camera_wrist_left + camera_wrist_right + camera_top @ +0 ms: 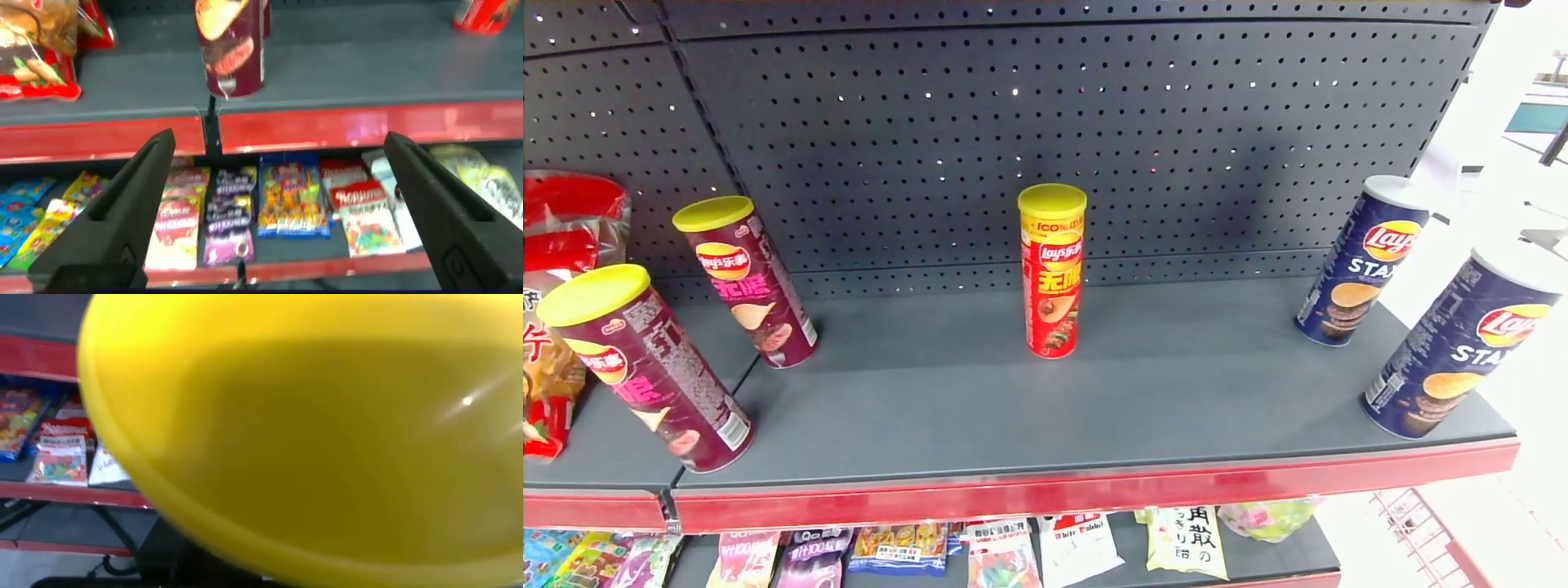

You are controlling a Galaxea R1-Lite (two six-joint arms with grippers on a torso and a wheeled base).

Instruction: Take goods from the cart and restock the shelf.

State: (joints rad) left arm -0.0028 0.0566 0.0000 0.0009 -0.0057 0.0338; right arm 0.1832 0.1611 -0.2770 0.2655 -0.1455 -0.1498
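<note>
A grey shelf (1013, 408) with a red front edge carries upright chip cans: a red one (1052, 273) at the middle back, two purple ones (747, 282) (645, 367) on the left, and two dark blue ones (1360, 261) (1462, 343) on the right. My left gripper (278, 151) is open and holds nothing, level with the red shelf edge (343, 126) below a purple can (233, 49). The yellow lid (327, 433) of another can sits right against the right wrist camera, held in my right gripper, whose fingers are hidden behind it.
Red snack bags (564, 245) stand at the shelf's far left. Several small snack packets (286, 200) lie on the lower shelf, and more packets (61, 449) show beside the lid. Wide bare stretches of shelf lie on both sides of the red can. The shelf ends at the right.
</note>
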